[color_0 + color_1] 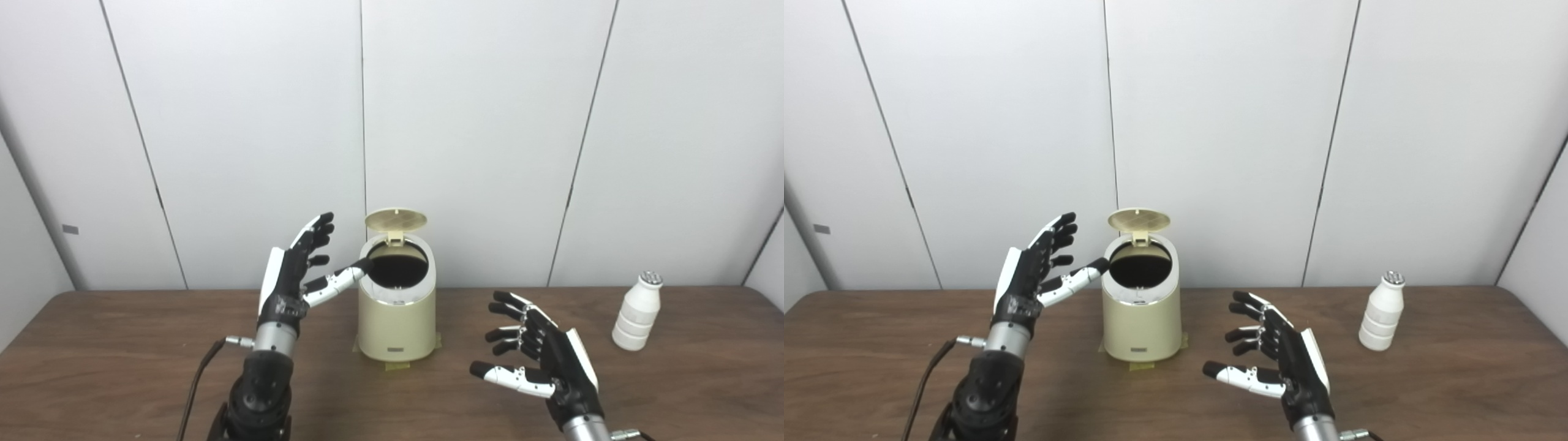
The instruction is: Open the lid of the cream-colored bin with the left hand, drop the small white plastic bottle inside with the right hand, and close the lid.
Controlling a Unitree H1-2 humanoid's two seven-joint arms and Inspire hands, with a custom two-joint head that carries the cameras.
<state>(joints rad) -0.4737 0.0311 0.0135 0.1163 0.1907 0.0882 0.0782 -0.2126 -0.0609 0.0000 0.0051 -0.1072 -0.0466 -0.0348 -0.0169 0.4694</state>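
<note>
The cream-colored bin (397, 318) stands at the middle of the brown table, its round lid (395, 220) flipped up at the back and the dark inside showing. My left hand (295, 272) is raised just left of the bin, open, with its thumb tip at the bin's left rim. The small white plastic bottle (637, 311) stands upright at the far right of the table. Open and holding nothing, my right hand (539, 358) hovers low over the table between bin and bottle, well short of the bottle.
The bin sits on small tape patches (397, 365) on the table (122, 343). White wall panels close off the back. A black cable (199, 380) runs along my left forearm.
</note>
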